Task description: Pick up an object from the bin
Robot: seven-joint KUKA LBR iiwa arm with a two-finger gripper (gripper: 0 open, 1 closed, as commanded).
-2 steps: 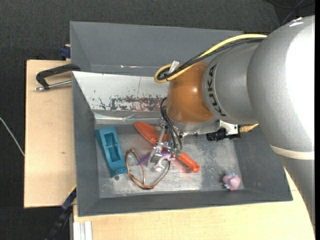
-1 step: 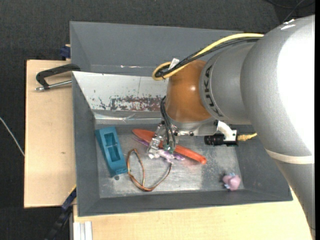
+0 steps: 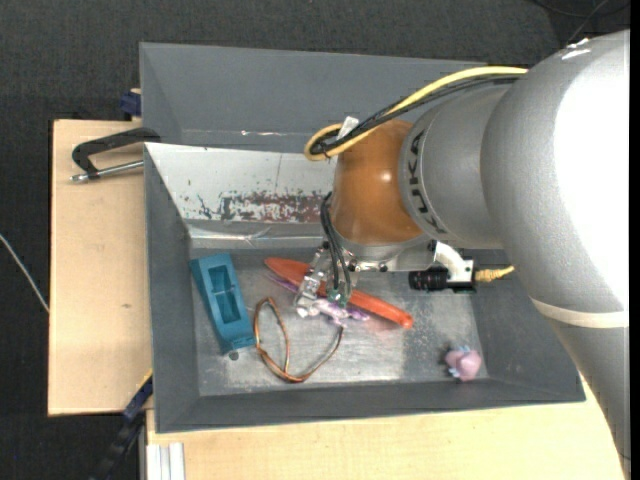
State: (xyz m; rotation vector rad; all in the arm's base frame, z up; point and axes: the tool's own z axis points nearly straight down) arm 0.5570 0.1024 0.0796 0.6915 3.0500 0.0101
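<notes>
Low, the gripper (image 3: pixel 325 293) of the KUKA-marked arm (image 3: pixel 560 168) sits over an orange strip (image 3: pixel 385 311) and purple piece (image 3: pixel 347 314), grip state unclear

Robotics lab — a KUKA arm (image 3: pixel 548 158) over a grey metal bin (image 3: pixel 300 93).

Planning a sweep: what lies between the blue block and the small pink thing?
Camera view: a thin brown loop near the blue block, then bare bin floor.
</notes>
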